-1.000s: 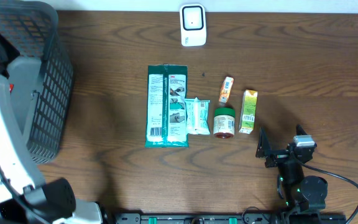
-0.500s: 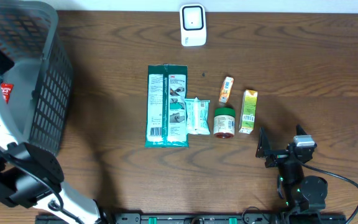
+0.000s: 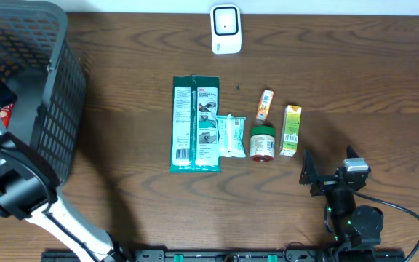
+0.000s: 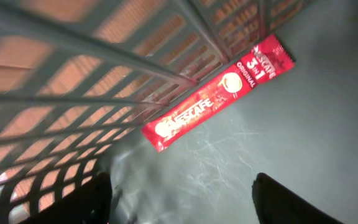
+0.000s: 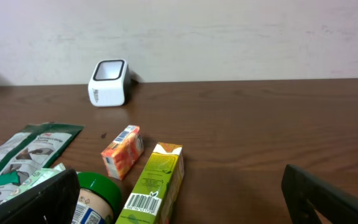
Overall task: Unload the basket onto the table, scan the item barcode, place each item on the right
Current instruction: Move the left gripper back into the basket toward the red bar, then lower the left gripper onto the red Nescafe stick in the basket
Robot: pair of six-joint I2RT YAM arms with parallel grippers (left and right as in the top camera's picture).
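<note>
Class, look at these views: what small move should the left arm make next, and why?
Probably lower the left gripper toward the sachet in the basket: its jaws stand open, and the Nescafe sachet lies loose on the basket floor, untouched.

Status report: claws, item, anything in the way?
Left claw open, empty, inside basket above sachet. Right claw open, empty, facing carton. Sachet lies flat on basket floor beside the wall. Scanner unobstructed.
</note>
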